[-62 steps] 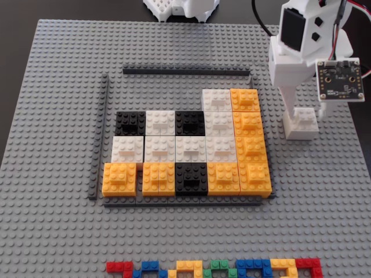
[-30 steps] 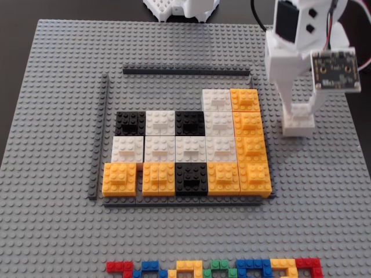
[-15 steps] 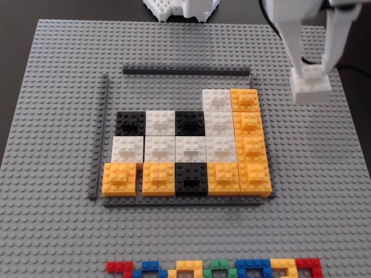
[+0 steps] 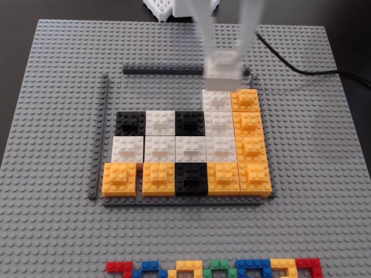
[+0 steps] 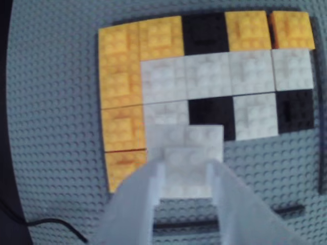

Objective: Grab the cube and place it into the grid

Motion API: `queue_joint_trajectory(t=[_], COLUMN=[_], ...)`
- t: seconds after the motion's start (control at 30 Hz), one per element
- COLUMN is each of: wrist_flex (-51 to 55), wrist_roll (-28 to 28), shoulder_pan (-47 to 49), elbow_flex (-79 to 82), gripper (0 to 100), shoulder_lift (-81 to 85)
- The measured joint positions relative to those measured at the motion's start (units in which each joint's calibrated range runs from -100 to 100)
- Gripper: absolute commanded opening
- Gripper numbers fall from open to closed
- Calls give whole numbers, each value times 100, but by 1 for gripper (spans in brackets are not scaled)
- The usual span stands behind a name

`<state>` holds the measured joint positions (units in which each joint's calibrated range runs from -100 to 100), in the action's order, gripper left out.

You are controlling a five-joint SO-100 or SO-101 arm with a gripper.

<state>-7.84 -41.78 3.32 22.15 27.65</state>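
Observation:
My gripper [image 4: 224, 62] comes in from the top of the fixed view, shut on the cube [image 4: 223, 72], a small white square block. It holds the cube well above the baseplate, over the far part of the grid [image 4: 174, 201], behind a white block [image 4: 217, 101] in the grid's far row. That row has bare cells to the left of this block. In the wrist view the cube [image 5: 186, 153] sits between my fingers [image 5: 153, 189], over the far part of the grid [image 5: 204, 76]. The cube looks blurred in the fixed view.
The grey studded baseplate [image 4: 58, 116] carries dark grey strips at the far side [image 4: 162, 70] and left [image 4: 99, 139]. A row of small multicoloured bricks [image 4: 214, 268] lies at the near edge. A black cable [image 4: 313, 72] crosses the far right corner.

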Motion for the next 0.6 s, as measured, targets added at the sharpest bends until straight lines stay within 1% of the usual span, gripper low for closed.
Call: queue_joint_trajectory(t=[0.3,0.6], wrist_flex=[-327,-498], wrist_roll=[-400,-493], shoulder_pan=[-758,-941], elbow_flex=[1580,2763], gripper=[8,8], shoulder_lift=[696,1213])
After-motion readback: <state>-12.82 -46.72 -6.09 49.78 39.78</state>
